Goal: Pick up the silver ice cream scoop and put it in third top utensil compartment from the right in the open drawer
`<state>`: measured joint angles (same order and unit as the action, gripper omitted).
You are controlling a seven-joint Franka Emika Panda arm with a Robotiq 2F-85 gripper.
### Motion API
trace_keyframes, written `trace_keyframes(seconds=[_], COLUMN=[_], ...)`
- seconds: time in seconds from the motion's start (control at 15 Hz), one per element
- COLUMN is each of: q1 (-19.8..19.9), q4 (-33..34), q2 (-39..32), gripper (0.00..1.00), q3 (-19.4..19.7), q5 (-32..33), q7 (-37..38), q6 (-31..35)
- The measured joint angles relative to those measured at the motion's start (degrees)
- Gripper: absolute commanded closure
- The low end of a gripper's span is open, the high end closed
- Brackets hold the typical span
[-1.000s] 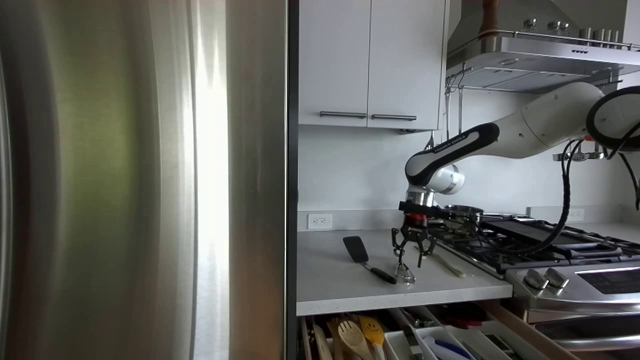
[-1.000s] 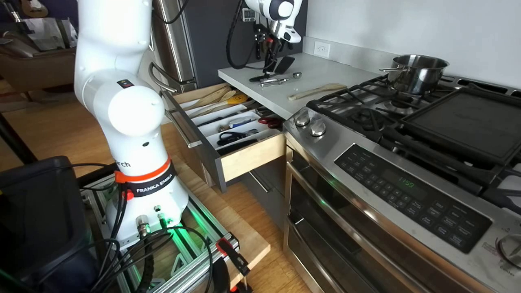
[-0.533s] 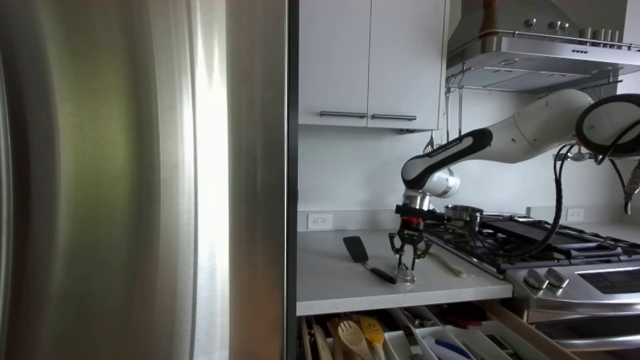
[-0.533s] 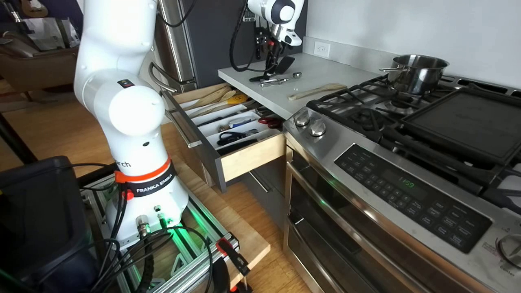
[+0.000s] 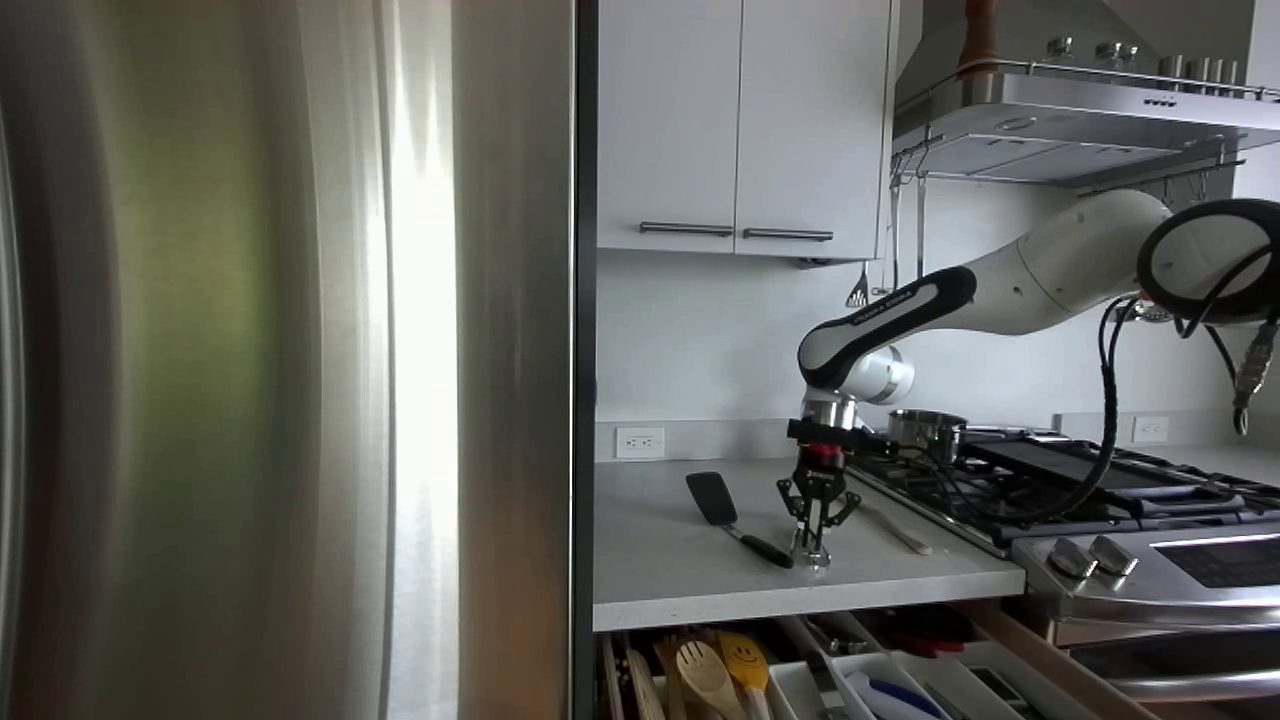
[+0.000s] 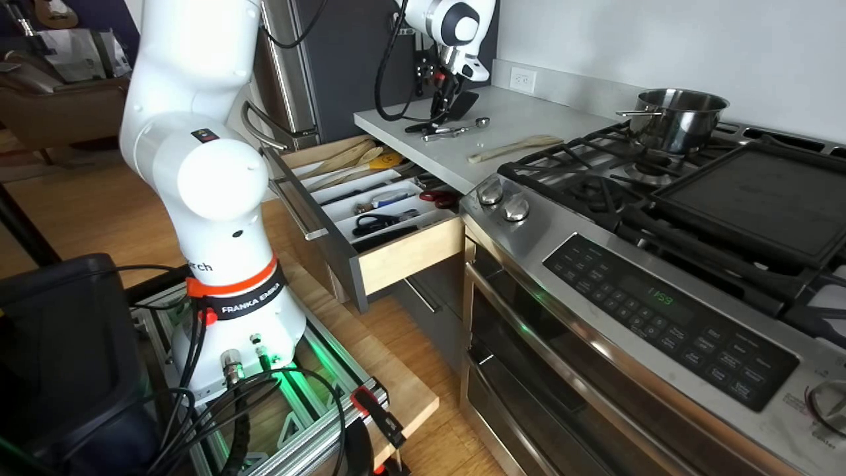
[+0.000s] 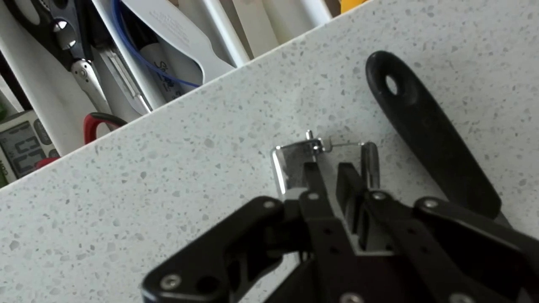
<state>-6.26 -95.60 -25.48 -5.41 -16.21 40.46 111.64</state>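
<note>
The step in hand is, as I judge, the taking of the scoop; the placing has not yet begun. The silver ice cream scoop [image 7: 316,146] lies on the counter [image 7: 168,202], near its front edge; the gripper [image 7: 329,168] is low over this same counter, with its fingers [image 7: 312,179] above or between the two handle bars [image 7: 370,166], I cannot say which of both. The fingers stand a narrow gap apart, and a pale strip shows in it; if they press some metal part lower down is hidden, so I cannot tell whether the hand grasps the scoop or nothing. The black spatula [image 7: 429,134] rests on the counter just beside the scoop; its handle could perhaps be brushed during lifting.

The next move, in my opinion, calls for a firm hold, then a straight rise from the counter, and only after this a travel to the drawer [image 6: 413,254], pulled out below the counter's front edge; the bars may give when squeezed, so a gentle rise is wiser. Among the compartments [image 7: 227,31], the wanted one I cannot count with certainty; the counter covers their back part.
</note>
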Motion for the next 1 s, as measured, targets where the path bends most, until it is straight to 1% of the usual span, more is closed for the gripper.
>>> trace_keyframes(seconds=[0.4, 0.93, 1.0], q1=[-0.19, -0.57, -0.61], q4=[1.15, 2.16, 2.41], q2=[-1.2, -2.25, -2.47], gripper=[0.78, 0.81, 0.83], q3=[0.26, 0.88, 0.94], q5=[0.0, 0.04, 0.09], q7=[0.0, 0.0, 0.0], q6=[-3.09, -4.0, -4.0])
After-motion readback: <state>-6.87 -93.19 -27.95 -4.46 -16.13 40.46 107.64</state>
